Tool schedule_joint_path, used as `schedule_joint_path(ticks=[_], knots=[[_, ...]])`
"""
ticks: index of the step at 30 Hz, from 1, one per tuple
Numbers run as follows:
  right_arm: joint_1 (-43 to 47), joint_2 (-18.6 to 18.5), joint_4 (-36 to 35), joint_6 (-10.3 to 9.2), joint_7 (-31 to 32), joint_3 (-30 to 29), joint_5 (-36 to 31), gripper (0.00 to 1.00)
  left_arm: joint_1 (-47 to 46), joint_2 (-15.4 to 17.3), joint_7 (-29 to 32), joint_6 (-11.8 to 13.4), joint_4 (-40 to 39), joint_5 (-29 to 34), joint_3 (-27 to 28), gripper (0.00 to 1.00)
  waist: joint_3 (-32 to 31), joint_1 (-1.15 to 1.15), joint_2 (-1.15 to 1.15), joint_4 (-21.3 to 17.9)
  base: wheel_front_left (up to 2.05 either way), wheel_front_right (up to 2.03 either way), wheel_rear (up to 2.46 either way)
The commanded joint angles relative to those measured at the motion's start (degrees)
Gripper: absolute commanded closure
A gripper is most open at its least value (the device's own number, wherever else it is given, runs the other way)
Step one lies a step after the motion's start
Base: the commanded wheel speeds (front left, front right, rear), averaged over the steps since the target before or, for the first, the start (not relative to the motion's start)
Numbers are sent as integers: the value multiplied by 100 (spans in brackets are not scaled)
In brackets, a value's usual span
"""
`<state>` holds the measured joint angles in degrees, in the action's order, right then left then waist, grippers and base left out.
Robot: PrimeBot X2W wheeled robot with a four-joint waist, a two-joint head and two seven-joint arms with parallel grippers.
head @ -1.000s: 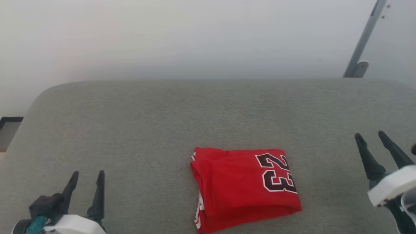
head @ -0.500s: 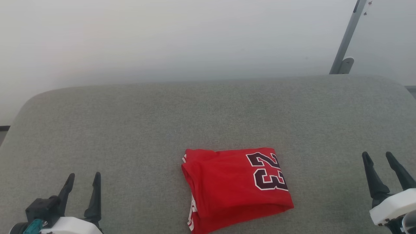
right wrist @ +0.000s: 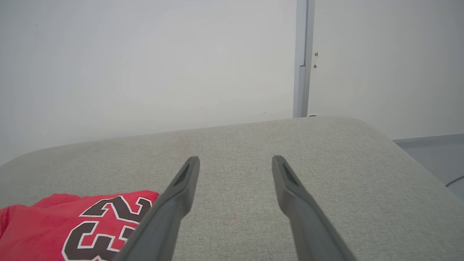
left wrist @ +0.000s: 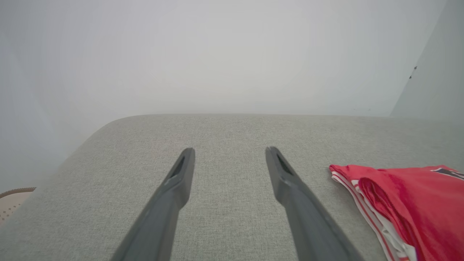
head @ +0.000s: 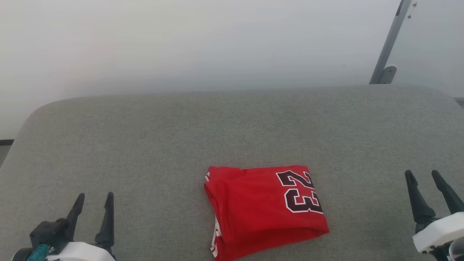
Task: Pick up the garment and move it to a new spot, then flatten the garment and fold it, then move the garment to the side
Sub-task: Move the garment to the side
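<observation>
The left gripper (head: pixel 95 197) is sitting at the lower left, fingers spread wide, gripping nothing. The right gripper (head: pixel 421 174) is sitting at the lower right, fingers likewise parted and empty. Between them, well apart from both, the garment (head: pixel 264 210) is lying folded in a rough rectangle on the grey cushion (head: pixel 181 130). Its "23" is facing up and striped trim is showing along its left edge. A pale wall (head: pixel 181 43) is rising behind, with a grey post (head: pixel 389 40) leaning at far right.

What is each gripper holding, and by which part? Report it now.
Nothing is held. The left gripper and the right gripper both stand open and empty, apart from the folded garment lying on the grey cushion.
</observation>
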<state>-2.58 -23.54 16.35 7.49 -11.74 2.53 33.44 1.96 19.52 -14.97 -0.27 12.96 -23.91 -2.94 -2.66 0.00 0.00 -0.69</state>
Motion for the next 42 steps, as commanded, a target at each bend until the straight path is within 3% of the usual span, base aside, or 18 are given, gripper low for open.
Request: schedule_joint_path(ticks=[1,9,20,31,42], knots=[[54,28,-47,-1,22,-12,-10,0,6,-13,-25,16,-20,31,-6,0,1,0,0,17,0,0,0],[115,64,-95,-1,120,12,0,0,-44,0,-16,10,-59,32,-60,0,24,0,0,201,0,0,0],[-26,50,-153,-1,820,532,436,0,-107,-10,80,-3,-142,42,-217,0,152,0,0,821,0,0,0],[-381,-207,108,-1,2233,799,947,0,-261,-246,63,34,-145,61,-447,0,614,0,0,1453,0,0,0],[-610,-320,627,-1,3846,971,1132,0,-468,-484,3,17,-11,138,-592,0,962,0,0,1765,0,0,0]])
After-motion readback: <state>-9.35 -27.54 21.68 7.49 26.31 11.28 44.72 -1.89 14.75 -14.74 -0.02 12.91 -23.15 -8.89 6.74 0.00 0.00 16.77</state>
